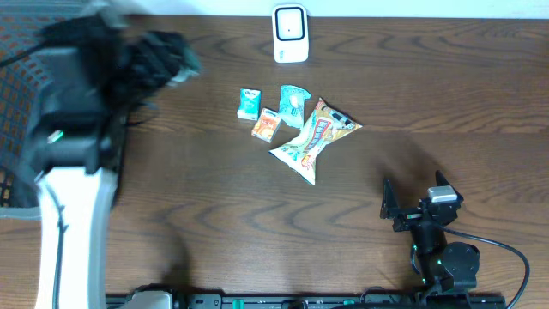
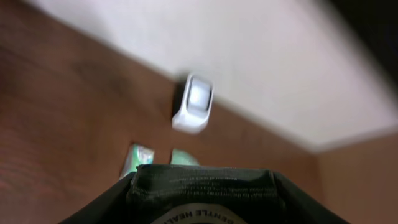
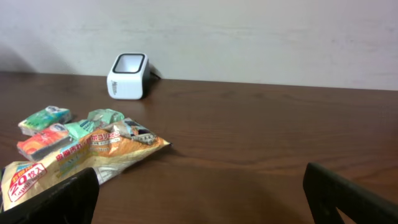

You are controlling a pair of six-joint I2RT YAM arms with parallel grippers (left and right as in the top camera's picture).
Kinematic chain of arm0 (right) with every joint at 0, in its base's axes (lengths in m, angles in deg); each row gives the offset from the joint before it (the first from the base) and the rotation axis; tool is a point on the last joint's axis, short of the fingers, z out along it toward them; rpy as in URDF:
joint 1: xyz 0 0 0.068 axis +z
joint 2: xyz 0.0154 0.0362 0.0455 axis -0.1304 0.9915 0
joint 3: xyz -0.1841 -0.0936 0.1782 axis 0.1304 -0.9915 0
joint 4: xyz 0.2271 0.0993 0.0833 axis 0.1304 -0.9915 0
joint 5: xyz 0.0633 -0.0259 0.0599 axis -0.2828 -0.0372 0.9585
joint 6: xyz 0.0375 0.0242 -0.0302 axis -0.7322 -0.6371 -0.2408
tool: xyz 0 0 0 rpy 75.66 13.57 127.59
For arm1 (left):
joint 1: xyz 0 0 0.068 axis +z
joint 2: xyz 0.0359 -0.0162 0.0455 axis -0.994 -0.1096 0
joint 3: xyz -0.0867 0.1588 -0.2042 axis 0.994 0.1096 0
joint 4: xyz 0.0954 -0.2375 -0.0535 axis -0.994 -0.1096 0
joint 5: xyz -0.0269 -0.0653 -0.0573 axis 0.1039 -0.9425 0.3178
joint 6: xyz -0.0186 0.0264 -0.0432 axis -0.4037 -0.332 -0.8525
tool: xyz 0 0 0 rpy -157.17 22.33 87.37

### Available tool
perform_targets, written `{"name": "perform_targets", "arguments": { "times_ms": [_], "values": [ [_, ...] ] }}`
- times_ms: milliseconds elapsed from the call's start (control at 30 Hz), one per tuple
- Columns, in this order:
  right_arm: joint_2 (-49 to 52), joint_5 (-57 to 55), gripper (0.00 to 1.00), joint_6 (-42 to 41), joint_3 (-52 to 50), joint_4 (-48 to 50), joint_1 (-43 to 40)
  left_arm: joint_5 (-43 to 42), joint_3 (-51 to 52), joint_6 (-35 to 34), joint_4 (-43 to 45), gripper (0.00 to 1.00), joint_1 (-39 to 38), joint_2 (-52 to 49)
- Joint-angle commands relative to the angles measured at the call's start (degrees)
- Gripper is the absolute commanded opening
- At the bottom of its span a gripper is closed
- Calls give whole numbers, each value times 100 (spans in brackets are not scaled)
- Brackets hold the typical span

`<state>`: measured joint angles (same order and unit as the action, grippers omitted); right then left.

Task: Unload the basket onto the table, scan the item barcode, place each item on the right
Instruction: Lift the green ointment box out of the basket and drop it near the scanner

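A teal-green printed pouch (image 2: 202,193) is held aloft, well left of the upright white scanner (image 1: 291,34).

- Bench (image 1: 214,215): dark wood grain, smooth, with a soft sheen.
- Scanner (image 1: 291,34): smooth, glossy white plastic.
- Snack bag (image 1: 314,137): crinkled, shiny printed film.
- Small packets (image 1: 249,104): glossy wrappers.
- Teal-green pouch (image 2: 205,186): shiny film, slightly creased.
- Right pincer (image 3: 200,169): matt black plastic.
- Wall (image 3: 249,37): matt, off-white.

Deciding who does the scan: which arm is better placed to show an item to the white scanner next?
Left. The left tool appears to hold a teal-green printed packet, facing the white box-shaped scanner. The right tool sits open and empty near the table's front edge.
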<state>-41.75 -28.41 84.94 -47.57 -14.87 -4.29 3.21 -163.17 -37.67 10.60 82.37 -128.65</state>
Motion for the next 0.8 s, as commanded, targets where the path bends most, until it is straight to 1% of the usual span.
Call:
{"name": "perform_targets", "arguments": {
  "times_ms": [0, 67, 167, 333, 500, 533, 633, 667, 733, 767],
  "values": [
    [-26, -22, 99, 63, -4, -26, 22, 968, -63, 1082, -203, 56, -623, -688],
    [-26, -22, 99, 63, -4, -26, 22, 1419, -63, 1244, -330, 57, -914, -1198],
    [-26, -22, 99, 63, -4, -26, 22, 1720, -63, 1244, -505, 57, -1145, -1810],
    [-26, -22, 99, 63, -4, -26, 22, 1788, -63, 1241, -699, 57, -1314, -2754],
    [-26, -22, 99, 63, -4, -26, 22, 1788, -63, 1241, -706, 57, -1325, -3416],
    [-26, -22, 99, 63, -4, -26, 22, 1788, -63, 1239, -708, 59, -1325, -3536],
    [-26, -22, 99, 63, -4, -26, 22, 1784, -63, 1239, -710, 77, -1325, -3746],
    [-26, -22, 99, 63, -4, -26, 22, 1786, -63, 1239, -710, 79, -1325, -3779],
    [-26, -22, 99, 63, -4, -26, 22, 1784, -66, 1239, -673, 80, -1325, -3746],
    [-26, -22, 99, 63, -4, -26, 22, 1784, -72, 1239, -645, 83, -1322, -3696]
  ]
}}
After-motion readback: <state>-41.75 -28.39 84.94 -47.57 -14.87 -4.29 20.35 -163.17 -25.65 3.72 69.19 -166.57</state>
